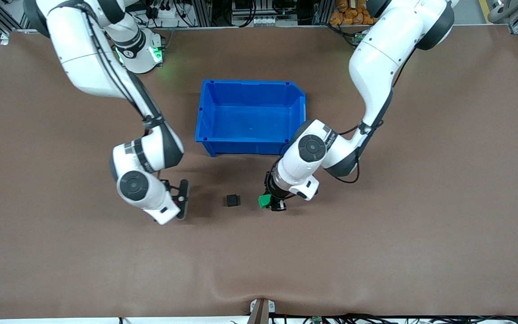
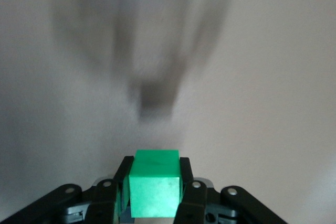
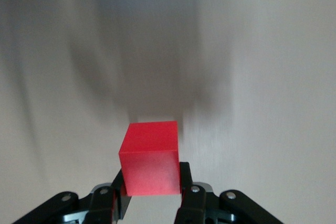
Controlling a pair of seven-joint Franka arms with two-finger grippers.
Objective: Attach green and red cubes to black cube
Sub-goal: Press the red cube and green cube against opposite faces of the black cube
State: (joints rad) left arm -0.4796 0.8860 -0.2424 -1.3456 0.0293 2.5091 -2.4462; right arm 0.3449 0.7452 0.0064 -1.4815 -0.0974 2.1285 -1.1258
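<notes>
- The blue bin stands on the brown surface, near the middle and closer to the robots' bases than the cubes; its floor shows bare blue with no cube in it.
- The black cube sits alone on the surface, nearer to the front camera than the bin, between the two pincers and touching neither.
- The left pincer is low over the surface just beside the black cube, toward the left arm's end of the table, and a small gap separates them.
- It pinches the green cube; in the left wrist view the green cube is clamped between the two black fingers of the left pincer, with a blurred dark shadow ahead of it.
- The right pincer is low over the surface beside the black cube, toward the right arm's end of the table, with a wider gap than the left one.
- In the right wrist view the right pincer pinches the red cube between its fingers; the front view hides this cube.
- Neither coloured cube touches the black cube.
</notes>
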